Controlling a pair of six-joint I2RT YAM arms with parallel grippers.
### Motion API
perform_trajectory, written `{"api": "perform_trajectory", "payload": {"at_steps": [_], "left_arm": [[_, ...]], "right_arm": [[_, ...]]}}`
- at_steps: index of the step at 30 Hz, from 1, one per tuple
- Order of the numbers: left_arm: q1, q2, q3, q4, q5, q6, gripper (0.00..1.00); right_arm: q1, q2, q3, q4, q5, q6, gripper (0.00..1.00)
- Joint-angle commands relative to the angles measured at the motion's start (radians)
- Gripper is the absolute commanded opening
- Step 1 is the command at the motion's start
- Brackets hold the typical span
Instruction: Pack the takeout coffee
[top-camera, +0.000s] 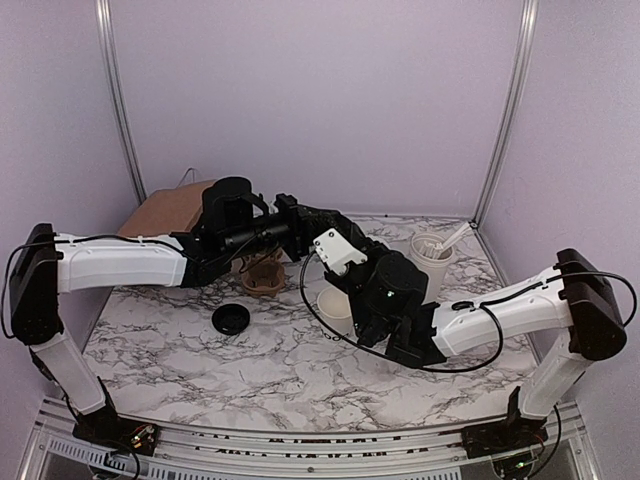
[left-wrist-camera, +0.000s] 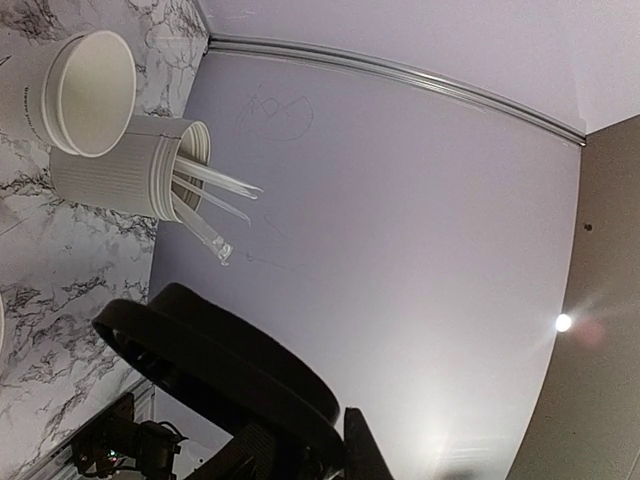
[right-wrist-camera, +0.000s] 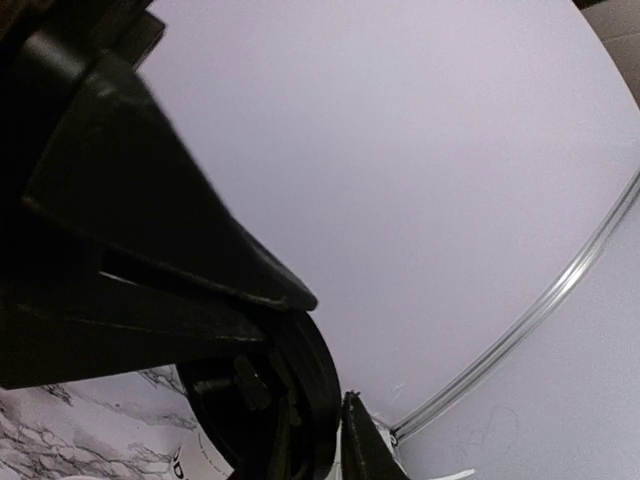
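- Judging by how things lie, the packing is at an early stage. The paper cup (top-camera: 334, 308) stands open-mouthed on the marbled surface (top-camera: 300, 385), under the right arm's wrist, with nothing covering it.
- One black lid (top-camera: 231, 319) lies flat on the surface, well apart from the cup on its left, and neither arm is on it.
- As I read it, two steps are left: a lid goes onto the cup, then the cup goes into the brown paper bag (top-camera: 170, 212) or the brown holder (top-camera: 265, 272) in front of it. I cannot tell which of the two is meant.
- The left tool (top-camera: 298, 218) and the right tool (top-camera: 330, 240) meet nose to nose above and behind the cup.
- The left tool is nearly closed, most likely pinching something, and the right tool is slightly spread, though I cannot tell whether it is opening or pinching something. Each wrist view shows one fingertip and a second black lid just beside it, held between the tools.
- The cup looks like smooth white paper, tapered, with a rolled rim. The lid is a thin round disc of black plastic with a raised edge.
- The surface is white with grey veining and looks hard and slick.
- At the far right, the tub (left-wrist-camera: 120, 170) has a finely ribbed white wall and holds thin pale utensils (left-wrist-camera: 215, 190).
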Motion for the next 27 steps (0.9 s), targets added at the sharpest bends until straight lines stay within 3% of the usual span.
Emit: {"api": "perform_trajectory", "payload": {"at_steps": [1, 3, 5, 9, 12, 16, 23, 27], "left_arm": [[0.001, -0.001, -0.006, 0.077, -0.024, 0.038, 0.00], [0.006, -0.002, -0.004, 0.093, -0.020, 0.052, 0.00], [0.014, -0.005, -0.004, 0.113, -0.012, 0.067, 0.00], [0.029, -0.008, -0.007, 0.162, 0.008, 0.090, 0.00], [0.037, -0.005, -0.005, 0.190, 0.026, 0.114, 0.00], [0.058, 0.018, 0.018, 0.236, 0.090, 0.151, 0.00], [0.107, 0.085, 0.077, 0.377, 0.303, 0.217, 0.00], [0.107, 0.101, 0.092, 0.473, 0.397, 0.255, 0.00]], "right_arm": [[0.027, -0.012, 0.047, -0.088, -0.046, 0.085, 0.26], [0.026, -0.036, 0.048, -0.160, -0.058, 0.167, 0.45], [0.025, -0.065, 0.057, -0.263, -0.081, 0.260, 0.58], [0.002, -0.141, 0.101, -0.579, -0.196, 0.522, 0.75], [-0.029, -0.200, 0.126, -0.769, -0.319, 0.679, 0.82], [-0.084, -0.298, 0.115, -0.888, -0.541, 0.850, 0.87], [-0.271, -0.422, 0.102, -0.954, -0.986, 1.095, 0.90], [-0.418, -0.457, 0.067, -0.872, -1.261, 1.275, 0.90]]}}
